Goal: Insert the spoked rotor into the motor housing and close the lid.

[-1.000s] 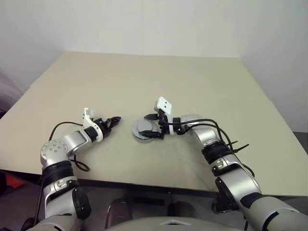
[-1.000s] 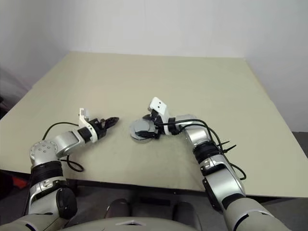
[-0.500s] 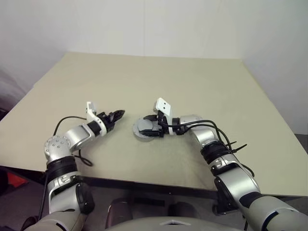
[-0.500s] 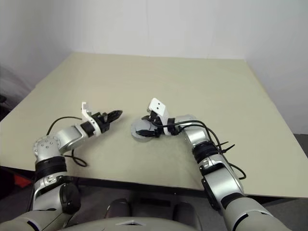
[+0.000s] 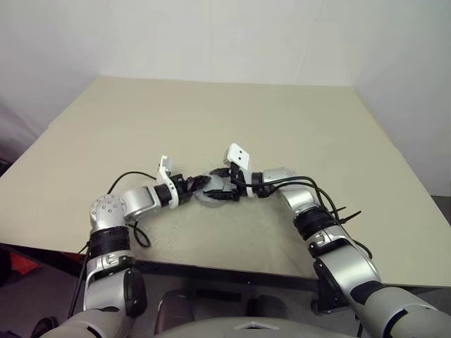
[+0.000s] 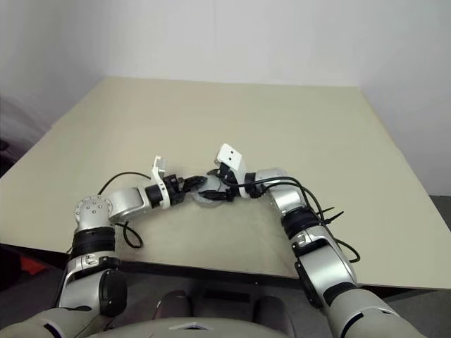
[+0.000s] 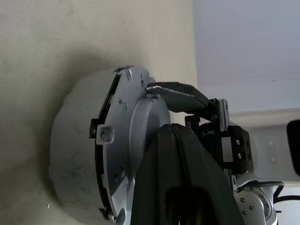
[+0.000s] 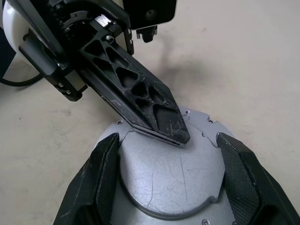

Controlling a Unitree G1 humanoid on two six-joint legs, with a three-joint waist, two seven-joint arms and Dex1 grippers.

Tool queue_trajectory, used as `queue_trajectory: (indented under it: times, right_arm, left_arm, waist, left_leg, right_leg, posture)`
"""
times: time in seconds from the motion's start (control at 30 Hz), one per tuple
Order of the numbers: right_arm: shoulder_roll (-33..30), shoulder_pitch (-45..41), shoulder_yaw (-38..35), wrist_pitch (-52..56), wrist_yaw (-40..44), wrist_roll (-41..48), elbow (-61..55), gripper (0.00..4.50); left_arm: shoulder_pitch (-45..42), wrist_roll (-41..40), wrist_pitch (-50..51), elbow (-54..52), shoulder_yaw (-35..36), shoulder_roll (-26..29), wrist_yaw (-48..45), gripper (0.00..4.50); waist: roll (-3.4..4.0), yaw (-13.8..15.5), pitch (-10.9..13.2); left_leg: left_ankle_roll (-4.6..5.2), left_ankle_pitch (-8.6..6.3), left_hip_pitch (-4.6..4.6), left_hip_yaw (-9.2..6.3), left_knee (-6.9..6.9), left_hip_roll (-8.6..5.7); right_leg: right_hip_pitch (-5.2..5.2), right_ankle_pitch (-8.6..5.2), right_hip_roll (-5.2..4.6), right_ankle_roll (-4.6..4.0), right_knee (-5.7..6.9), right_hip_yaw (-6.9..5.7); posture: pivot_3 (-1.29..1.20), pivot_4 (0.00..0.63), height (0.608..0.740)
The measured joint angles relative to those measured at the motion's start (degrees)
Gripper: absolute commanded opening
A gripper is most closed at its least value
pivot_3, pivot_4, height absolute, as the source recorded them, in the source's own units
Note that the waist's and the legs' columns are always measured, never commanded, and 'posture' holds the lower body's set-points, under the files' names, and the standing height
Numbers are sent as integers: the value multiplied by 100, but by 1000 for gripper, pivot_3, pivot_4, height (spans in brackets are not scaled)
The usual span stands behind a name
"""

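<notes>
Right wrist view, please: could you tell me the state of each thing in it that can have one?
lid: lying on top of the housing, flat face up.
motor housing: resting on the table, covered by the lid.
left tool: shut, its tip on the lid's rim.
right tool: fingers spread wide, closed against opposite sides of the lid.

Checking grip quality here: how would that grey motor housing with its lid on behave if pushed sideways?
The motor housing looks like solid metal, so probably stiff and heavy for its size. Low and flat on the table, it would likely slide rather than tip or roll.
</notes>
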Motion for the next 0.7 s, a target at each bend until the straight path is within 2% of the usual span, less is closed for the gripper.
queue_trajectory:
  times: [0.27, 0.4, 0.7]
  right_arm:
    - [15, -17, -6, 169, -6, -18, -17, 3174]
    - [0, -22, -30, 242, 41, 19, -86, 4484]
    - [-36, 105, -67, 270, 176, 152, -271, 4484]
  left_arm:
    - [2, 45, -5, 38, 66, 17, 60, 0]
    - [15, 54, -5, 39, 112, 19, 79, 0]
    - [43, 68, -8, 40, 200, 32, 97, 0]
  waist:
    - [0, 0, 0]
    - [0, -3, 0]
    - [1, -11, 0]
  left_leg:
    - [8, -5, 16, 0, 0, 0]
    - [11, -6, 17, 0, 0, 0]
    - [12, -7, 11, 0, -3, 1]
  right_leg:
    - [19, 0, 0, 0, 0, 0]
    - [20, -1, -1, 1, -2, 1]
    - [11, -1, 0, 1, -5, 0]
  posture:
    - [0, 0, 740]
    - [0, 0, 740]
    - [0, 0, 740]
